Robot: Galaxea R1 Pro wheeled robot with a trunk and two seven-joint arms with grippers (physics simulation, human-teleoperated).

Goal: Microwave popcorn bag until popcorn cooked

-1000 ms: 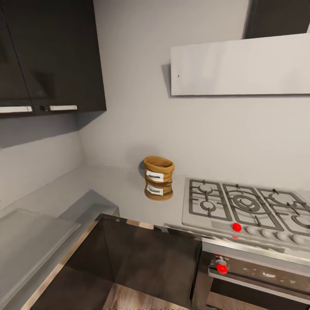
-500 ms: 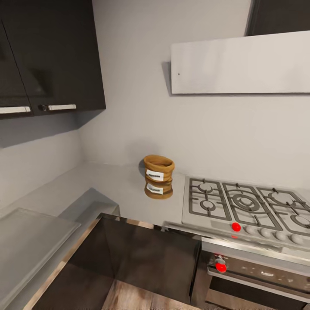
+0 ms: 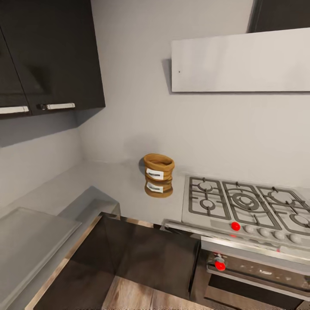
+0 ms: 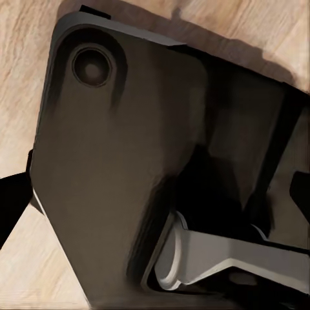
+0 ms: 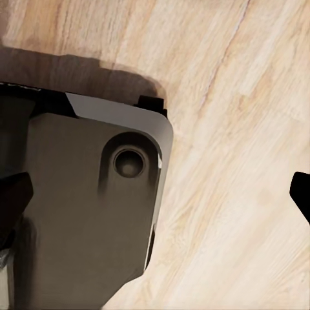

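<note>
You face the popcorn bag (image 3: 159,168) near the counter's (image 3: 116,189) back edge, approaching; I cannot tell either hand's opening.

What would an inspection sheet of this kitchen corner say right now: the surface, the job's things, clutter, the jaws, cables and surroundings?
Surface: long grey glossy countertop, running round a corner.
Job's things: squat brown burlap popcorn bag upright near the back wall, left of the hob, with a like brown shape directly below it, a second bag or a reflection.
Clutter: nothing seen.
Grippers: jaws cannot be judged; wrist views show dark robot base over pale wooden floor.
Cables: nothing seen.
Surroundings: steel gas hob with grates, red knobs, white slanted hood, dark wall cabinets, grey walls.
</note>
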